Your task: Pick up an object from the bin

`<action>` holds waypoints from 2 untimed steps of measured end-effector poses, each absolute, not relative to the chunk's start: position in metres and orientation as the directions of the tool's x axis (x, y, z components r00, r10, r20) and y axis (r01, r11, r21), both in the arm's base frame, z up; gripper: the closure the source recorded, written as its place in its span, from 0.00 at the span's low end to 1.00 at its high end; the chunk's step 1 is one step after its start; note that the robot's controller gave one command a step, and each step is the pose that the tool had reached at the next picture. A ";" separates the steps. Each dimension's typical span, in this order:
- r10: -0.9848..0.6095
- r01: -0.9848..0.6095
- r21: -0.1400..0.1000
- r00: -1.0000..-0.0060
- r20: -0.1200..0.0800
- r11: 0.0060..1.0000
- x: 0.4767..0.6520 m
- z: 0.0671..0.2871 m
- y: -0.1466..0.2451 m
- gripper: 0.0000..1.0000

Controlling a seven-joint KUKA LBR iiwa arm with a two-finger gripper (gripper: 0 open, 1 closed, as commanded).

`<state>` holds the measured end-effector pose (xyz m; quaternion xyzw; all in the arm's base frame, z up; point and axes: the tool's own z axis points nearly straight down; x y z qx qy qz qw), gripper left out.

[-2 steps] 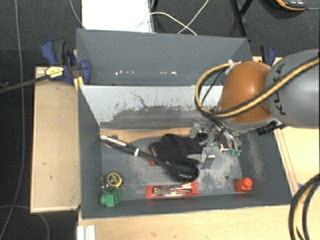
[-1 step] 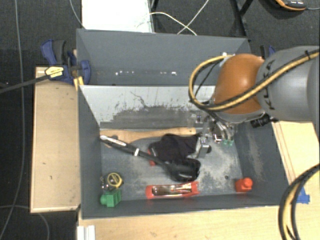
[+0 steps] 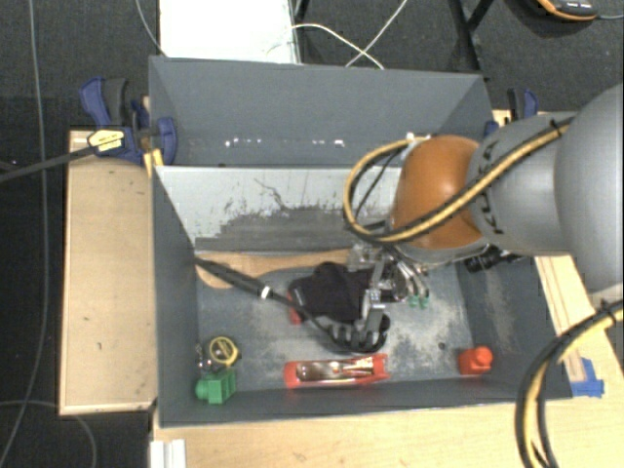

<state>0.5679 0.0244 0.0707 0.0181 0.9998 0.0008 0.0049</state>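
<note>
In mid bin [image 3: 322,125], my gripper [image 3: 375,312] is down at the black bundle [image 3: 327,295]; grip state: can't tell. Risk: bundle looks floppy, so it may slip out or drag the red bar [image 3: 334,369] on lift.

- Gripper [image 3: 373,328] at mid-bin [image 3: 180,291], bundle [image 3: 327,295] just beside at its 10 o'clock.
- Flat tool [image 3: 334,370] at its 7 o'clock.
- Small block [image 3: 475,361] at 4 o'clock.
- Cube [image 3: 214,389] at 8 o'clock, reel [image 3: 224,351] just behind.
</note>
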 end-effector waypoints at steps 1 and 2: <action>0.095 0.095 0.001 -0.995 -0.024 0.996 0.574 0.072 0.017 1.00; 0.094 0.094 0.001 -0.995 -0.024 0.996 0.573 0.072 0.017 1.00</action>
